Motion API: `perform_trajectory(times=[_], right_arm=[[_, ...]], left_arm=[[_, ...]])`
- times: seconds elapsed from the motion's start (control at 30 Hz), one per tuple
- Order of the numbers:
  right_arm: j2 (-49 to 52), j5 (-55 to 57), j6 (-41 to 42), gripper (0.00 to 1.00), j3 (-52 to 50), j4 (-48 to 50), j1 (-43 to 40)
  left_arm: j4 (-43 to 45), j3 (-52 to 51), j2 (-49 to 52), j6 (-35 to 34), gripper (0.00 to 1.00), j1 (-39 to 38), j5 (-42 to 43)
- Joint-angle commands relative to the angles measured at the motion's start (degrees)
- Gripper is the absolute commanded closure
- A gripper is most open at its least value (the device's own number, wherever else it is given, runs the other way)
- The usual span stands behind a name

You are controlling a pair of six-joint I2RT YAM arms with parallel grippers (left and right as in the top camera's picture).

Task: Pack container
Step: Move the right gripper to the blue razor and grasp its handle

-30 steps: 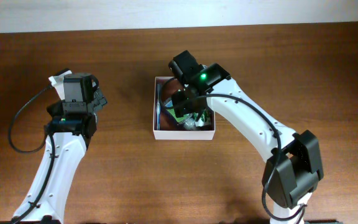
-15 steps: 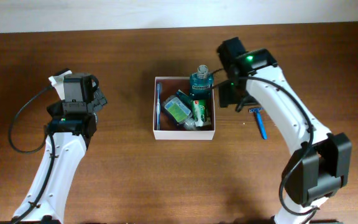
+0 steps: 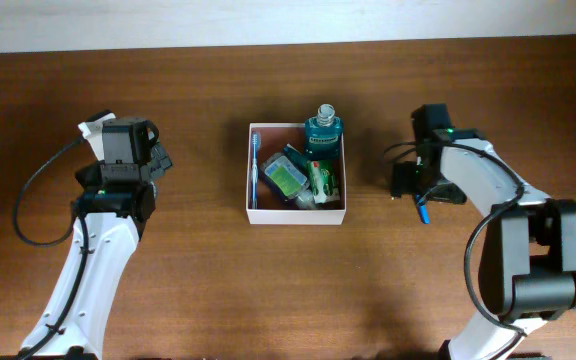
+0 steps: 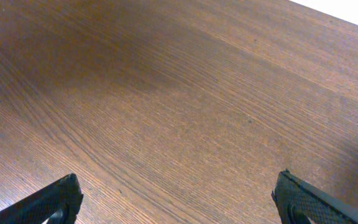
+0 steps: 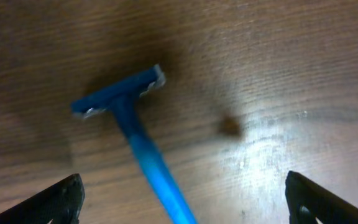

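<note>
The container (image 3: 251, 170), a shallow white square box, sits mid-table. It holds a blue toothbrush (image 3: 255, 170) along its left wall, a teal mouthwash bottle (image 3: 322, 127) at the back, a green-topped case (image 3: 286, 178) and a green tube (image 3: 321, 178). A blue razor (image 5: 132, 124) lies on the table right of the box; in the overhead view only its tip (image 3: 423, 212) shows under my right arm. My right gripper (image 5: 182, 205) is open just above the razor, fingers either side of its handle. My left gripper (image 4: 179, 205) is open and empty over bare wood at the far left.
The table is dark brown wood, with a pale wall strip along its far edge (image 3: 288, 20). My right arm (image 3: 478, 175) bends over the table's right side. A black cable (image 3: 38, 190) loops beside my left arm.
My right arm has swung from over the box to the right and come down over the razor. The box contents are now uncovered. The left arm has not moved.
</note>
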Motion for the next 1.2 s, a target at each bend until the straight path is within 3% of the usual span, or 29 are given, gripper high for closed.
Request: perform_trajectory(times=[0.0,0.1,0.27,0.37,0.4,0.43,1.17], right_arm=[[0.9,-10.6,-8.0,0.07,-1.6,1.6,-1.7],[1.5,-11.4,-9.6,0.16,-1.6,2.0,-1.5],[1.5,-9.8,-9.8,0.47,-1.7,2.8,-1.6],[1.5,-8.4,-9.7,0.6,-1.8,2.8,-1.6],[1.5,-8.4,-9.7,0.74,-1.8,2.8,-1.6],[1.5,-8.4,-9.7,0.78,-1.8,2.8,-1.6],[1.5,-6.9,-9.5,0.96,-0.2,1.9,-1.6]], left_arm=[[0.0,0.2,-0.8,0.7,0.0,0.2,-0.8],[0.0,0.2,-0.8,0.7,0.0,0.2,-0.8],[0.0,0.2,-0.8,0.7,0.01,0.2,-0.8],[0.0,0.2,-0.8,0.7,0.01,0.2,-0.8],[0.0,0.2,-0.8,0.7,0.0,0.2,-0.8],[0.0,0.2,-0.8,0.7,0.01,0.2,-0.8],[0.0,0.2,-0.8,0.7,0.01,0.2,-0.8]])
